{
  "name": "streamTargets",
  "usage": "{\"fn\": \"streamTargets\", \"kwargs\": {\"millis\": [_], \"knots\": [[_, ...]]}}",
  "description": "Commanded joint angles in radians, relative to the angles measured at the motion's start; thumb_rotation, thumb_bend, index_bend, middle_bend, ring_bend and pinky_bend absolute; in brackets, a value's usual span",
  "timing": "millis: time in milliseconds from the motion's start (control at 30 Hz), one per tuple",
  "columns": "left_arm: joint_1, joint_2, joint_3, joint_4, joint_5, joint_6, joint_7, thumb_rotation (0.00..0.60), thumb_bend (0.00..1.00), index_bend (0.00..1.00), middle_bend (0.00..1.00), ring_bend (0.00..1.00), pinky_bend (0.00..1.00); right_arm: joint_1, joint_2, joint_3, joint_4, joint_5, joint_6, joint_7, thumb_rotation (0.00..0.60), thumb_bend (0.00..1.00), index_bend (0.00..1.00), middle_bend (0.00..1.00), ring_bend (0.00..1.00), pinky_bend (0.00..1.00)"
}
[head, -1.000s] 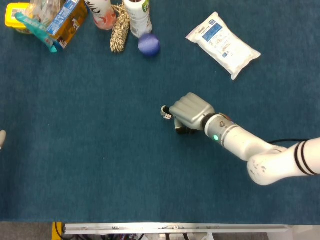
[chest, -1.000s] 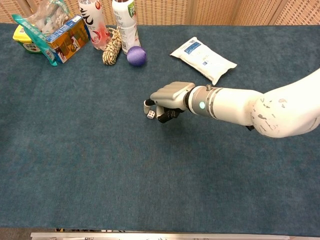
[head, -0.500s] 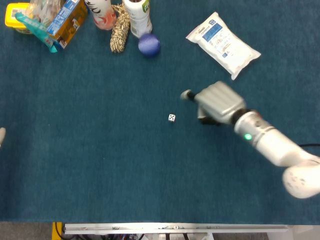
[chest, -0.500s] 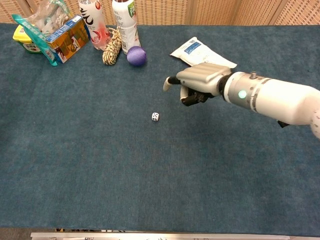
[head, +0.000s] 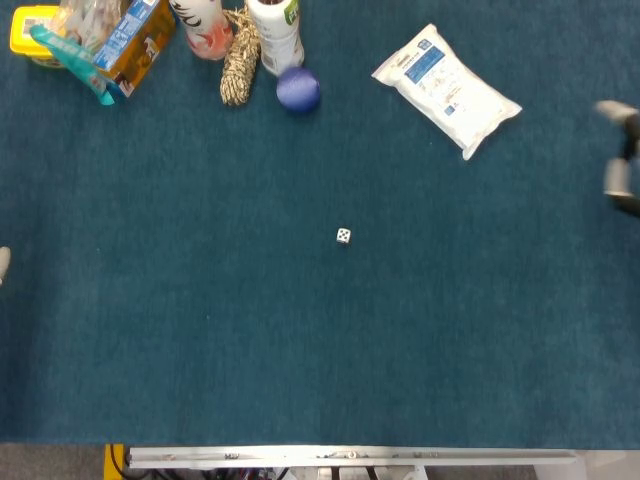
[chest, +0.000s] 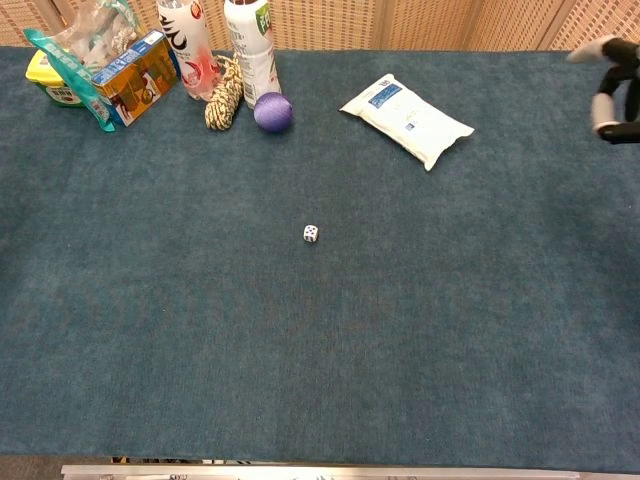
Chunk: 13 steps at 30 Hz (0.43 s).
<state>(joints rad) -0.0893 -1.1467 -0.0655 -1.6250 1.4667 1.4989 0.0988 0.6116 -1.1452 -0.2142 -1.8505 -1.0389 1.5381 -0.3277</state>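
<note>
While my right hand (chest: 612, 88) is hanging blurred at the table's right edge, its grasp unreadable, the die (chest: 311, 233) is lying mid-cloth; I am advising a slow, vertical approach.

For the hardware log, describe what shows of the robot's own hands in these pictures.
Only fingertips of the right hand show, at the right edge of both views: blurred, pale grey or white segments over black parts. No cables or markings are visible. A pale sliver at the head view's left edge may be the left hand; too little to describe.
</note>
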Motion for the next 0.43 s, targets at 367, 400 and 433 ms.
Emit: {"fn": "streamTargets", "kwargs": {"millis": [367,400,433], "knots": [[0.008,-0.004,0.007,-0.048,0.002,0.013,0.047,0.600,0.26,0.02,0.10,0.05,0.05,-0.292,0.059,-0.003,0.033,-0.161,0.185,0.066,0.405,0.53,0.14,0.26,0.27,0.43],[0.008,-0.005,0.009,-0.049,0.004,0.013,0.050,0.600,0.26,0.02,0.10,0.05,0.05,-0.300,0.059,-0.001,0.032,-0.169,0.181,0.067,0.405,0.53,0.14,0.26,0.27,0.43],[0.008,-0.006,0.010,-0.049,0.006,0.013,0.051,0.600,0.26,0.02,0.10,0.05,0.05,-0.307,0.060,0.002,0.030,-0.178,0.178,0.067,0.403,0.54,0.14,0.26,0.27,0.43]]}}
